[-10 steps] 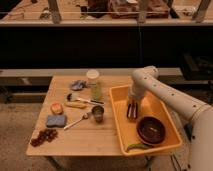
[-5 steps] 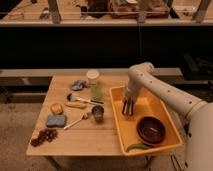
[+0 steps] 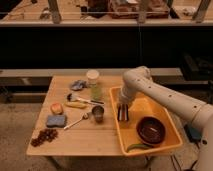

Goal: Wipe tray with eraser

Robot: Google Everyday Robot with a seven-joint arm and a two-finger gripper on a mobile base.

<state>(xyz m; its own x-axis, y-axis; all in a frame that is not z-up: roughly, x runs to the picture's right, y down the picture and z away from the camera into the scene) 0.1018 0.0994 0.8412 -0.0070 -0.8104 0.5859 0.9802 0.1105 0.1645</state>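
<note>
The yellow-orange tray [image 3: 170,118] lies on the right part of the wooden table. My gripper [image 3: 122,114] points down into the tray near its left wall, well above the tray floor, with the white arm [image 3: 160,98] reaching in from the right. I cannot make out an eraser; anything under the gripper's tip is hidden. A dark brown round bowl [image 3: 151,129] sits in the tray to the right of the gripper, and a green curved item [image 3: 136,147] lies by the tray's front wall.
Left of the tray on the table [image 3: 102,140] stand a small metal cup [image 3: 98,114] and a tall green-and-white cup [image 3: 93,83]. Further left are a brush [image 3: 82,99], a spoon [image 3: 75,121], a blue sponge [image 3: 56,120], grapes [image 3: 44,136], an orange fruit [image 3: 56,108] and a grey cloth [image 3: 77,85].
The gripper has moved leftwards above the tray floor, from near the middle towards the left wall. The bowl and the table items have stayed put.
</note>
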